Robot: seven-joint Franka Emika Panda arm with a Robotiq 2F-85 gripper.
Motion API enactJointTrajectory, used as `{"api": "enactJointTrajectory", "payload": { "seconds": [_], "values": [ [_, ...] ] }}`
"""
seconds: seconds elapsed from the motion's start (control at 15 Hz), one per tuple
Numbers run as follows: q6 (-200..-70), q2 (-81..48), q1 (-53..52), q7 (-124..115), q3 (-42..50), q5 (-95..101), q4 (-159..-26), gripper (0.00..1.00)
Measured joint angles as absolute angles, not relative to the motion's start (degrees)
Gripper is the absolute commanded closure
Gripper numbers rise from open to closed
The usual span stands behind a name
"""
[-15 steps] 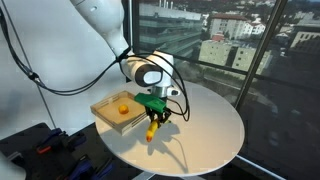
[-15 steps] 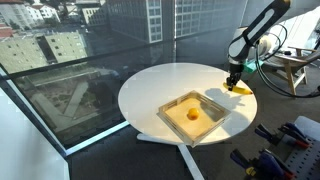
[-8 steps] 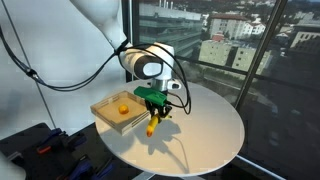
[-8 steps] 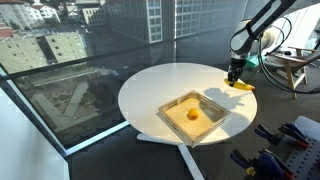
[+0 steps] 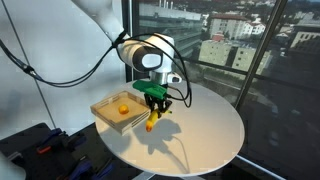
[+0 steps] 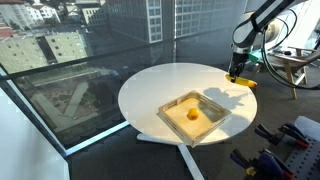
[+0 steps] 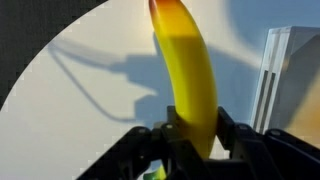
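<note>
Over white table point(image 5: 205, 125), gripper point(image 5: 152, 107) clamps banana point(image 5: 151, 123) (sticking out sideways).

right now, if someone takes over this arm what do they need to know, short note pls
Gripper: shut on the banana, pinching one end; the rest sticks out sideways from the jaws.
Banana: appears lifted clear of the round table, near its edge, beside the wooden tray and not over it.
Tray: holds one small orange fruit.
Done: banana grasped and off the tabletop.
Left: banana not set down anywhere, nothing released.
</note>
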State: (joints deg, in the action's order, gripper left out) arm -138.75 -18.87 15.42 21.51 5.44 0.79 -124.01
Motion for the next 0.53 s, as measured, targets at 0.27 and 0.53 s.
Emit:
{"api": "enactJointTrajectory", "payload": {
  "seconds": [0.27,0.53],
  "values": [
    [-138.8,-18.7,15.4,21.5,5.4,0.8,-124.4,0.59],
    [-138.8,-18.7,15.4,21.5,5.4,0.8,-124.4,0.59]
  ]
}}
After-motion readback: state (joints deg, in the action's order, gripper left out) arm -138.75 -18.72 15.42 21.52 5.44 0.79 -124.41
